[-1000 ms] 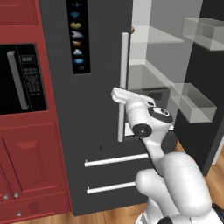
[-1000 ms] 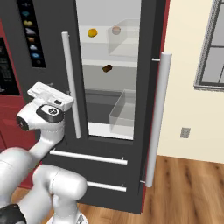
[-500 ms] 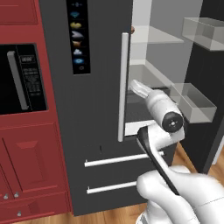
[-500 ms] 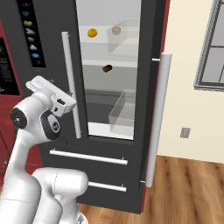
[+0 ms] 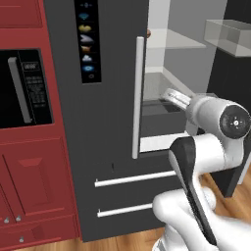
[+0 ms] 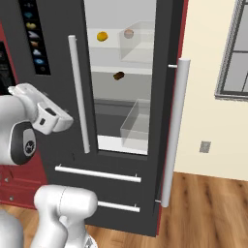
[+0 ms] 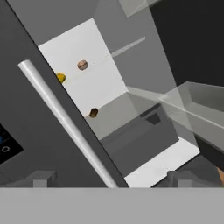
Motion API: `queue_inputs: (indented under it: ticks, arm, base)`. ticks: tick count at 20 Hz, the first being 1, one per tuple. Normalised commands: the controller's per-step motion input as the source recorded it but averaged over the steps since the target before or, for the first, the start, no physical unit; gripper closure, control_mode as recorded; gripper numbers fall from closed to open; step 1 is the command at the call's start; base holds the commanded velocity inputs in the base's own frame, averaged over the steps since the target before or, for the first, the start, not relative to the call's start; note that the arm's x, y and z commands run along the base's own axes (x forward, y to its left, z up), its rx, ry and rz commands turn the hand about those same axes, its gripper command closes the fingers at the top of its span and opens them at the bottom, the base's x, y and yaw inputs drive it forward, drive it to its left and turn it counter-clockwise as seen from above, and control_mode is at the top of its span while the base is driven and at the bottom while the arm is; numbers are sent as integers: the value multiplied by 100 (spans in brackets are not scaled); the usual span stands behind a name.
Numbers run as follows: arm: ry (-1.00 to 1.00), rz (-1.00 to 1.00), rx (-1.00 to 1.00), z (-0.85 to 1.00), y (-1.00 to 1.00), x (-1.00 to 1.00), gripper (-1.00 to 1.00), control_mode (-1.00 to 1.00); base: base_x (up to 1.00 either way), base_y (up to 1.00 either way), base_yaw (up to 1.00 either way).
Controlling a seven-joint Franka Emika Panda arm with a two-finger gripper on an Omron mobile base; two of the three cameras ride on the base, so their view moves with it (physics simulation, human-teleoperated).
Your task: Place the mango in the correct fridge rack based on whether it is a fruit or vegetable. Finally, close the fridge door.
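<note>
Fridge door (image 6: 175, 131) open, gap into fridge free; left door's handle (image 6: 79, 94) and clear bins (image 6: 136, 121) flank it.

Black microwave (image 5: 27, 88) in red cabinetry (image 5: 34, 186)

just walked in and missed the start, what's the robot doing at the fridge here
The mango already sits on the upper fridge rack, near a reddish-brown round item; a dark brown round item lies one shelf down. The gripper holds nothing, with its finger tips apart, and points into the open fridge past the other door's white handle. The fridge door stands wide open, so closing it is what's left.
</note>
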Motion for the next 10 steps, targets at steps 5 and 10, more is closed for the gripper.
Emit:
queue_inputs:
  ticks: [5, 10]
  arm:
    - [0, -4, 22, -24, -80, -99, -100, -100]
    - [0, -1, 27, -4, -99, -86, -100, -100]
  base:
    - [0, 0, 0]
    - [0, 0, 0]
